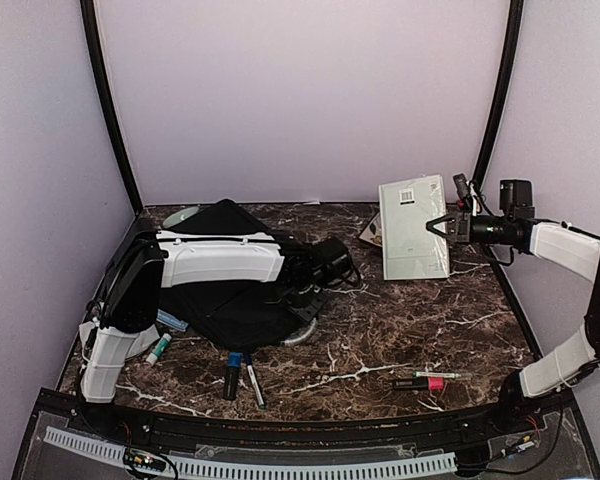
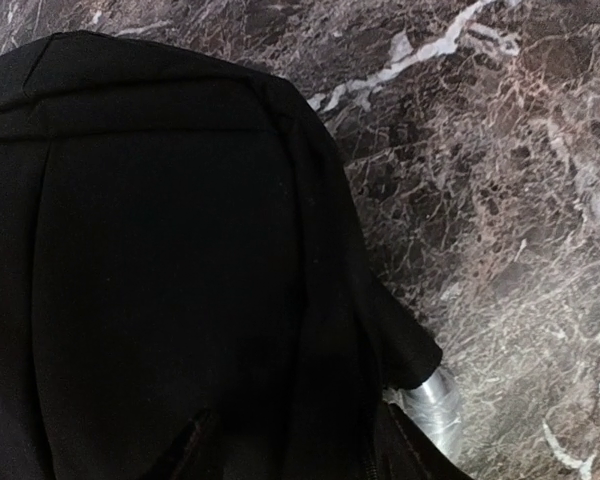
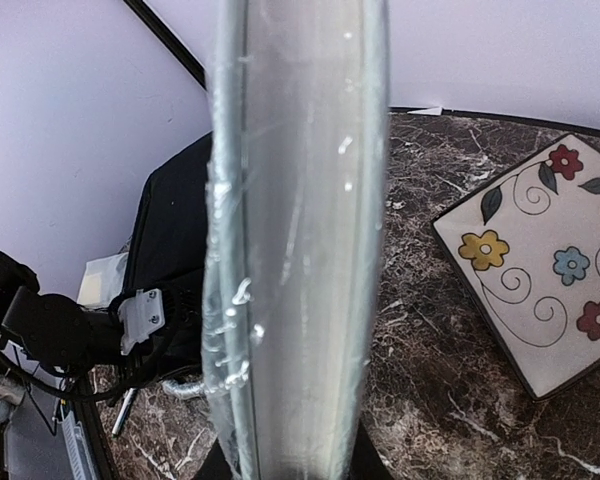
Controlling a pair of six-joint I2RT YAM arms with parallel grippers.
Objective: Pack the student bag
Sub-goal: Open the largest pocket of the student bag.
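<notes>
The student bag (image 1: 230,300) lies at the left of the table, black and soft. It covers the left half or so of the left wrist view (image 2: 170,260) and shows in the right wrist view (image 3: 170,240). My left gripper (image 1: 323,266) reaches over the bag's right side. Its jaws are buried in black fabric and are closing. My right gripper (image 1: 450,226) is shut on a pale, plastic-wrapped book (image 1: 412,228) and holds it above the table at the back right. In the right wrist view the book (image 3: 300,220) stands edge-on between the dark fingers (image 3: 375,462).
A flowered square notebook (image 1: 371,234) (image 3: 540,270) lies under the held book. A silver tube (image 1: 300,335) (image 2: 432,405) pokes out from under the bag's edge. Two markers (image 1: 242,378) lie front left, a glue stick (image 1: 160,348) far left, and a pink marker (image 1: 420,383) front right.
</notes>
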